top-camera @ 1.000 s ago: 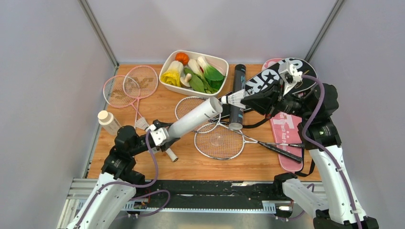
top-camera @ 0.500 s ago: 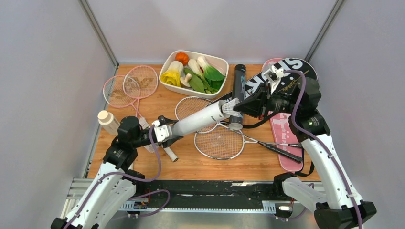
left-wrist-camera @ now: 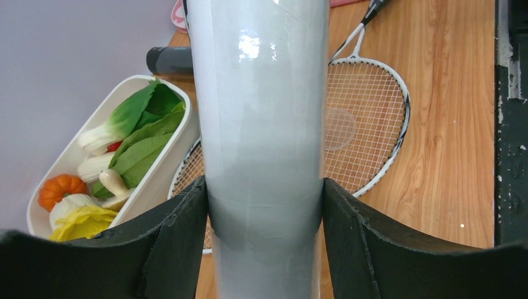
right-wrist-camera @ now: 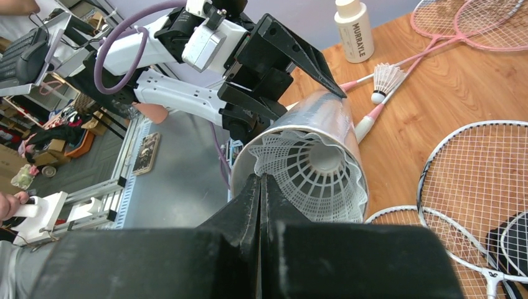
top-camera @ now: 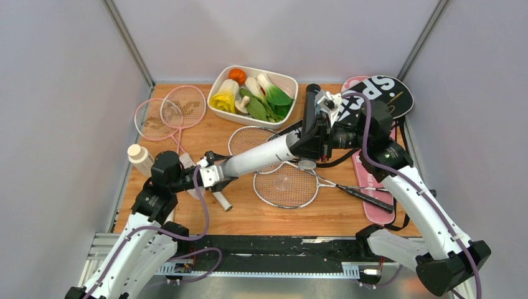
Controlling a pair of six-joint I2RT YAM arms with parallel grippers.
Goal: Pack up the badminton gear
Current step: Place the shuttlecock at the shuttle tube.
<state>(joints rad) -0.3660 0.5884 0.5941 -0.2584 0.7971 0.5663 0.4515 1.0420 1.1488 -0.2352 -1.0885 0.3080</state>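
Note:
My left gripper (top-camera: 215,176) (left-wrist-camera: 264,187) is shut on the lower part of the white tube (top-camera: 258,156) (left-wrist-camera: 264,112) and holds it tilted above the table, mouth toward the right. My right gripper (top-camera: 306,142) (right-wrist-camera: 260,182) is at that mouth, shut on the skirt rim of a white shuttlecock (right-wrist-camera: 317,171) that sits cork-first inside the tube. Another shuttlecock (right-wrist-camera: 385,80) lies beside the pink racquets (top-camera: 171,112). Two silver racquets (top-camera: 286,184) lie under the tube. The black tube (top-camera: 311,103) lies behind my right gripper, next to the black cover (top-camera: 386,92) and the pink cover (top-camera: 373,177).
The white tray (top-camera: 285,80) of toy vegetables stands at the back centre. A small white bottle (top-camera: 141,159) stands at the left edge near my left arm. A clear round cap (top-camera: 283,184) rests on the strings of the nearer silver racquet.
My right gripper has carried the shuttlecock left and down into the white tube's mouth. My left gripper has kept the tube almost in place, turning it slightly.

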